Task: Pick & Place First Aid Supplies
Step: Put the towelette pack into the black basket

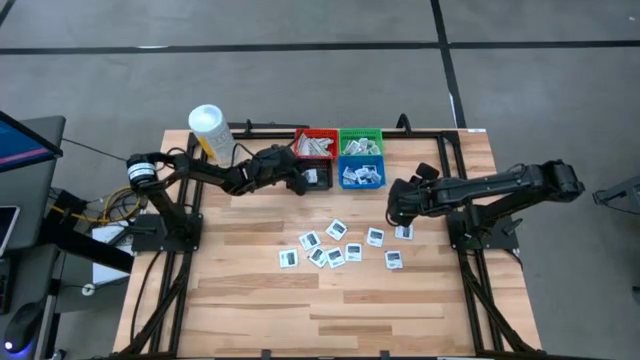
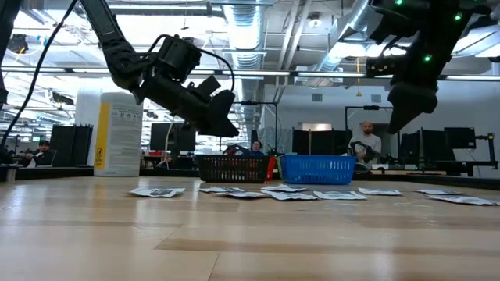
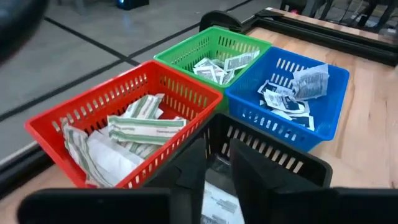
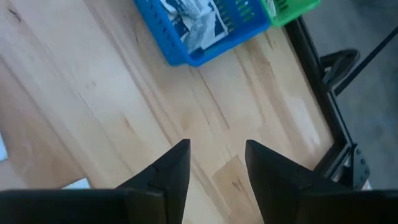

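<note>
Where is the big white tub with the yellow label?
In the high view the white tub stands at the table's far left corner, behind the left arm and left of the red bin.

I'm looking at slatted glossy plastic on my red bin (image 3: 93, 118), crinkled papery packets (image 3: 140, 127), and a smooth wood table (image 4: 93, 112).

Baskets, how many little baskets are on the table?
4, in a square block at the table's back edge: red basket and green basket behind, black basket and blue basket in front. The left gripper hovers over the black one. None seems hidden.
</note>
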